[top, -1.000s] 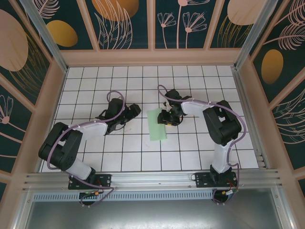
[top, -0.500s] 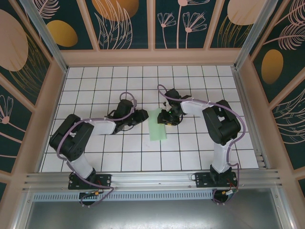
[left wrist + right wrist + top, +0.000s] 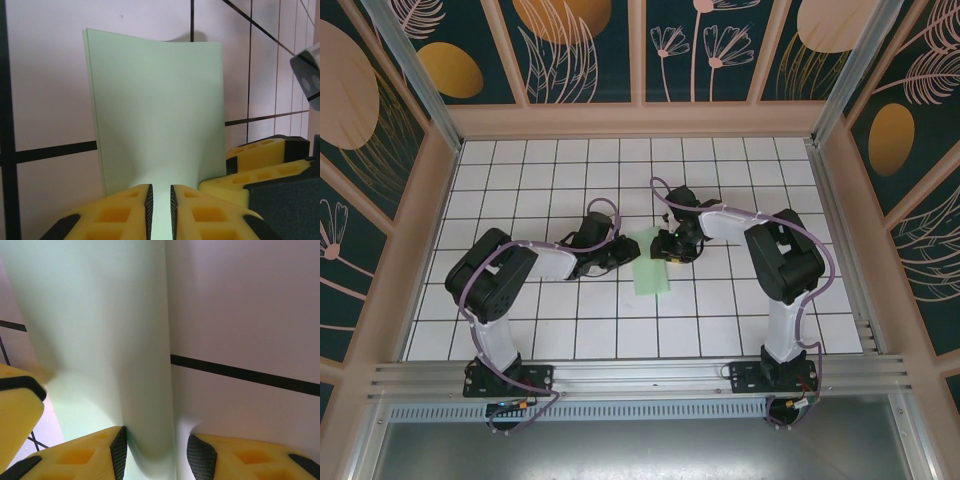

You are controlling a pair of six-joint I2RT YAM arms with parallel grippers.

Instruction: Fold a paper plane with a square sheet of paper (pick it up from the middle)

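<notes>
The square sheet of paper [image 3: 651, 270], pale mint green, lies folded into an upright rectangle on the white tiles at mid-table. My left gripper [image 3: 624, 251] meets its left edge. In the left wrist view the paper [image 3: 155, 100] lies smooth beyond the narrow slit of the left gripper [image 3: 160, 192], whose jaws are still closing. My right gripper [image 3: 667, 246] sits at the sheet's upper right corner. In the right wrist view a rounded fold of the paper [image 3: 100, 315] stands inside the right gripper [image 3: 156, 440], touching its left pad [image 3: 119, 447], with a gap to the other pad.
The tiled floor [image 3: 720, 320] is boxed in by wooden-framed patterned walls [image 3: 640, 115] at the back and sides, with a metal rail [image 3: 640, 378] along the near edge. Both grippers work within about one tile of each other, and the right gripper's yellow fingers [image 3: 260, 160] sit close beside the left one.
My left arm swung right from about a tile away until its gripper reached the paper's left edge, and its jaws narrowed over the sheet. The right arm and the paper stayed put.
</notes>
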